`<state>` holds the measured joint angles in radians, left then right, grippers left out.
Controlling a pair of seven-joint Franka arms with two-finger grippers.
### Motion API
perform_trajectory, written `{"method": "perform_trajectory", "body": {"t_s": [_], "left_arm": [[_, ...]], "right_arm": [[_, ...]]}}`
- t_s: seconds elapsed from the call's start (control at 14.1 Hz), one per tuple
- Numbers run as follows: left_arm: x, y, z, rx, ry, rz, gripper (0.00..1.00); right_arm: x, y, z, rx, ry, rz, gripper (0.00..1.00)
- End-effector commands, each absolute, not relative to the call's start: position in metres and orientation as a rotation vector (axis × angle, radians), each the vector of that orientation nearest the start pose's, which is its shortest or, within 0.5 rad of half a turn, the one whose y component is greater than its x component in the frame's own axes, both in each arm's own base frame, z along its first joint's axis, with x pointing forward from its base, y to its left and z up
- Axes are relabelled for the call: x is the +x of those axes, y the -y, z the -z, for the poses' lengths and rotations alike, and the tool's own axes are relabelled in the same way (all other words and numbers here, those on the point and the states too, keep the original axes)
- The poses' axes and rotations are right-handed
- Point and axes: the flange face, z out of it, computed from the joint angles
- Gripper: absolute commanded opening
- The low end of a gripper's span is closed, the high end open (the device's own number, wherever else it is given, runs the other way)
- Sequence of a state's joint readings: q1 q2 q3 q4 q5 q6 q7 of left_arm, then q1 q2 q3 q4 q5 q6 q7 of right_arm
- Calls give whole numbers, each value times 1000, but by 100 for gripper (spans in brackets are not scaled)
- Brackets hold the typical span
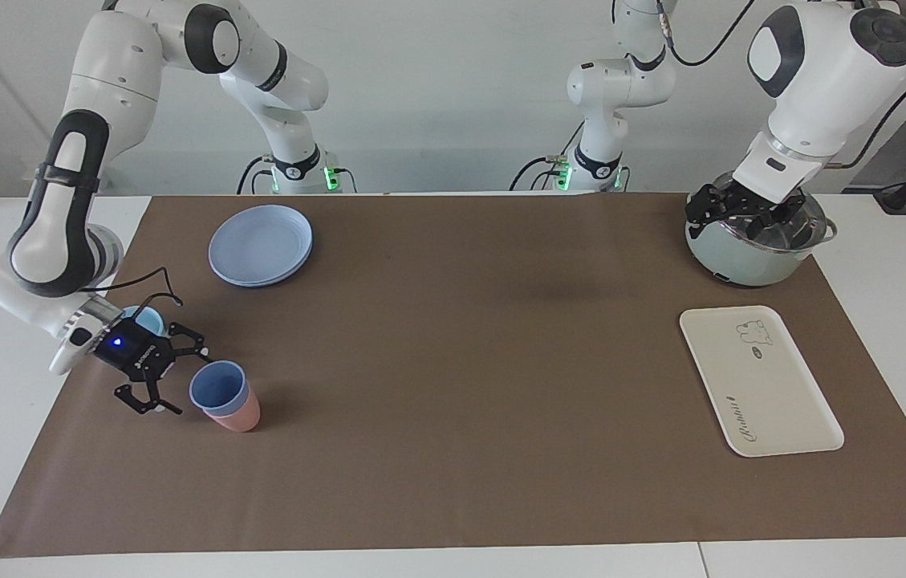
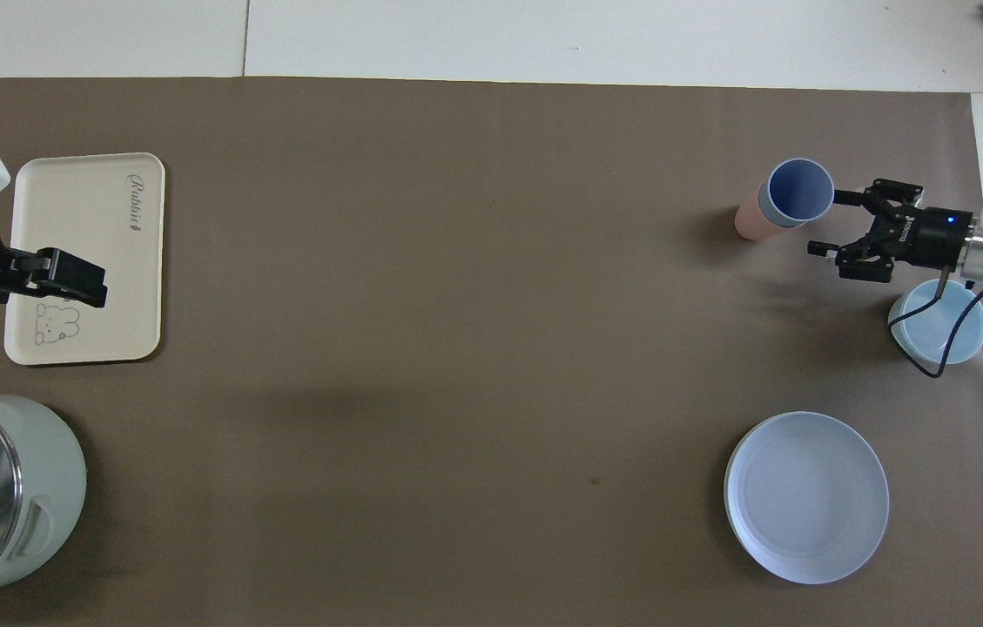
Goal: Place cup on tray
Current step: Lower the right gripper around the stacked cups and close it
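My right gripper [image 1: 170, 377] stands wide open and empty, level with the small periwinkle-blue plastic tumbler [image 1: 218, 387] just beside its fingertips, at the right arm's end of the table. The tumbler sits upright, nested in a pink cup [image 1: 237, 416] — matte, tapered, handleless. The cream-white rectangular tray [image 1: 773, 401] lies well apart; the left gripper [image 1: 736, 210] waits open high up near it.

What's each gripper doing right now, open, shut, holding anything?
Right gripper: open, empty, beside the cup.
Left gripper: open, empty, waiting high up near the tray.
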<state>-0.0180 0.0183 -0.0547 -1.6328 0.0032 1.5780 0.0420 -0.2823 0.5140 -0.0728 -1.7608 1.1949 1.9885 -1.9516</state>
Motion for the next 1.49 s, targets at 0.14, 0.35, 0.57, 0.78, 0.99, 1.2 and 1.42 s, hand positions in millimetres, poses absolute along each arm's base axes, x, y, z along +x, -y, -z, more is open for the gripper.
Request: {"method": "perform_trajectory", "body": {"t_s": [0.14,0.35,0.57,0.78,0.99,1.2,1.42], "left_arm": [[542,45,-587,-3110,-180,-128,100],[545,36,-588,-3113,-157,-107,100],[545,36,-588,-3113,-154,-107,100],[544,35,-587,-3114,-152,-109,100],[545,35,-587,-3114,-150,-105,100],[544,35,-587,-3114,-131,-109,100],[545,35,-588,-3115,-100,-104,100]], "right_arm": [[629,149,-269,-2096,975,1084,100],[631,147,-269,-2112,963,1111,100],[631,140,-266,-2108,969,1118,100],[632,131,-266,-2095,971,1130,100],[633,124,-266,-2085,982,1136,100],[635,124,-267,-2095,984,1176,100],[637,116,-266,-2083,987,1195,100]]}}
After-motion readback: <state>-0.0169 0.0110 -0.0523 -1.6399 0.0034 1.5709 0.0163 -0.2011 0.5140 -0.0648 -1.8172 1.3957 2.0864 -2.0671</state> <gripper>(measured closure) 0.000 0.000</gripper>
